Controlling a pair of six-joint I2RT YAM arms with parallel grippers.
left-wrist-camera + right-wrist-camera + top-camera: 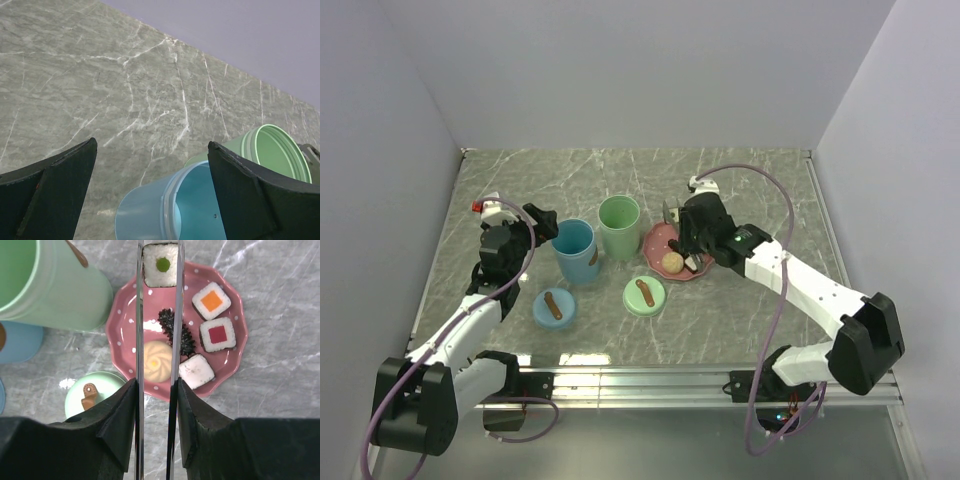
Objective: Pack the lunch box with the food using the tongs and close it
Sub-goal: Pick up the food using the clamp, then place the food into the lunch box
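My right claw [156, 390] is clamped on the tongs [139, 315]. Their two thin arms run straight out from between its fingers, long axis in line with the claw. The tips flank a green-centred sushi piece [160, 265] at the far edge of the pink plate [235, 355]. My left claw [151, 145] stands wide apart over the table [100, 75], near the blue cup [145, 215].

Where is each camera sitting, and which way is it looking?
Top: above and behind the arms, looking down at the table; both whole arms show.
Left wrist: on the left arm, looking low across the table at the blue cup; its open left pincer shows.
Right wrist: on the right arm, looking straight down at the pink plate; its right pincer squeezing the tongs shows.
Shared: the green cup appears in all three.
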